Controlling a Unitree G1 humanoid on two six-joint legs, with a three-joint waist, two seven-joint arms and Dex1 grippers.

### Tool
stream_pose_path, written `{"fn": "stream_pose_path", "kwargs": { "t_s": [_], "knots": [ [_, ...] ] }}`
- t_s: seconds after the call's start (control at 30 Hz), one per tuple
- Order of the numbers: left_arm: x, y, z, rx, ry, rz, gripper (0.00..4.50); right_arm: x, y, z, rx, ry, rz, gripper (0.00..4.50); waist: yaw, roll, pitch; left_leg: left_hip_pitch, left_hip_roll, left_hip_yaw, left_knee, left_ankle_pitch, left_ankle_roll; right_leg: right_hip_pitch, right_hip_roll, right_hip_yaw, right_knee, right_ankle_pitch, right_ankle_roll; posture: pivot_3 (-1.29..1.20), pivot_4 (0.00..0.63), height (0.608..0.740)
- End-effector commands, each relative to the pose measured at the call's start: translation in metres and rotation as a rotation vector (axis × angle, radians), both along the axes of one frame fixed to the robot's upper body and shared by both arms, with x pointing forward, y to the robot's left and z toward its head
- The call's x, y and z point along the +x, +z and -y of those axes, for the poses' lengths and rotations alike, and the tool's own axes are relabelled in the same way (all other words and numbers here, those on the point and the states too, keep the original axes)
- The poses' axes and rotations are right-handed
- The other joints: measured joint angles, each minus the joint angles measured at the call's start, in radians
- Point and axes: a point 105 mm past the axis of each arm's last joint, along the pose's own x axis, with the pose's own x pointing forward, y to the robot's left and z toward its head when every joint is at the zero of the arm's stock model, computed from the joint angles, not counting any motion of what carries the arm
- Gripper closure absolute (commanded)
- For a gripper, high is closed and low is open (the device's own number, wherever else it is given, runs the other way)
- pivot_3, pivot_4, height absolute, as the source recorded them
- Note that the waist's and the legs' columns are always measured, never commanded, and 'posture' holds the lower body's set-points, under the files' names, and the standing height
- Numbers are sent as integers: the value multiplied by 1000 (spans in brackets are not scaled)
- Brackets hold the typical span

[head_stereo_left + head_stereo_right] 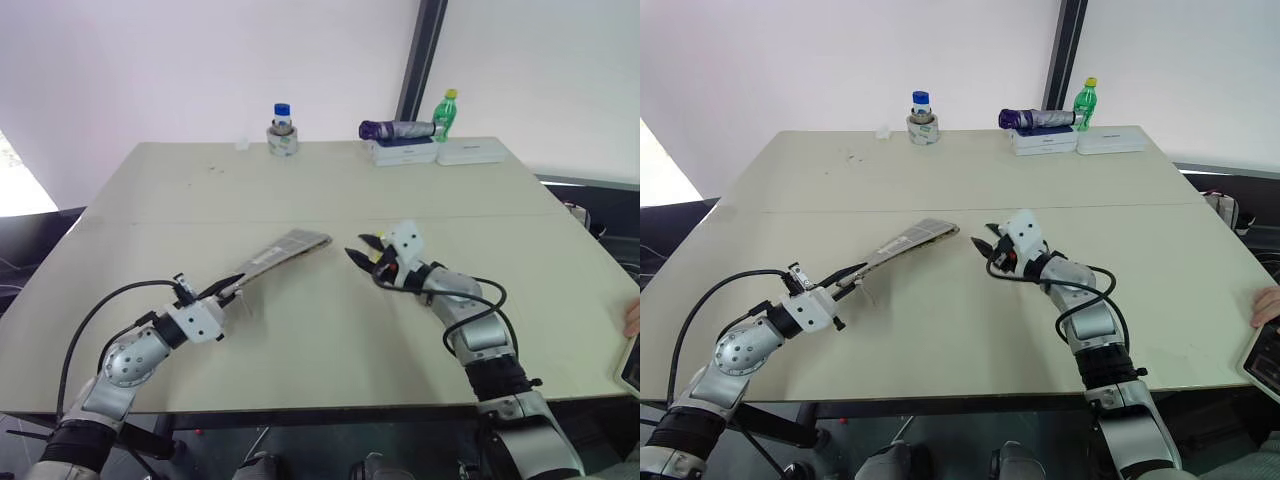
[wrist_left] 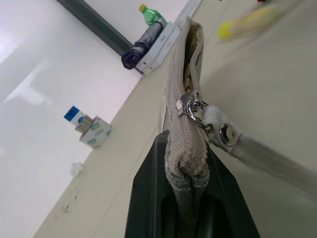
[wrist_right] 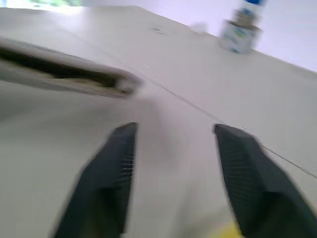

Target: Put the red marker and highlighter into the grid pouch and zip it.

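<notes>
Left gripper (image 2: 190, 198): you've got it clamped tight on the near end of the grid pouch (image 1: 285, 252), right by the zipper pull (image 2: 190, 105).
Grid pouch: it stretches from your left fingers up and away across the table (image 1: 300, 180), far end just left of your right gripper, zipper edge parted along its length.
Right gripper (image 3: 173, 168): fingers spread wide, nothing between them, just right of the pouch's far end.
Highlighter (image 2: 245, 22): blurred yellow shape on the table past the pouch mouth, seen from your left wrist.
Red marker: can't pick it out anywhere.
</notes>
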Motion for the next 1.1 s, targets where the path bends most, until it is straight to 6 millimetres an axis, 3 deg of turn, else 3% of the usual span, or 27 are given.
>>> {"fn": "stream_pose_path", "kwargs": {
  "t_s": [0.03,0.13,0.33,0.5,0.8,0.93,1.1],
  "knots": [
    [-2,12,-1,0,0,62,4500,-2,20,-5,75,-53,28,42,0,0,0,0,0,0,0,0,0,0,0,0,0,0,0,0,150,738],
    [-4,12,-5,6,14,66,4500,-26,33,-2,184,-39,64,42,4,0,0,0,0,0,-2,0,0,-1,0,0,-1,0,0,0,150,738],
    [-10,10,-12,22,31,67,4500,-99,1,32,48,-135,90,42,12,-1,0,-1,-3,-1,-2,-3,4,2,-4,-1,-6,-1,1,0,150,738],
    [-9,9,-14,5,46,61,4500,-134,-9,33,76,-174,50,42,-1,-1,0,1,-1,-2,-1,-5,7,3,-3,0,-6,0,0,0,150,738],
    [-7,8,-9,3,25,54,4500,-105,-10,45,88,-305,-26,42,7,-1,0,1,-1,-3,-1,-5,7,2,-3,0,-5,0,-1,0,150,738],
    [-7,6,-7,7,24,52,4500,-77,-1,28,59,-271,-72,42,3,-1,0,0,-1,-2,-1,-5,8,2,-3,0,-5,0,-1,0,150,738],
    [-9,6,-3,2,22,57,4500,-42,-10,16,94,-314,-255,42,3,-1,0,0,-1,-2,-1,-5,8,1,-2,-1,-4,0,-1,0,150,738]
  ]
}}
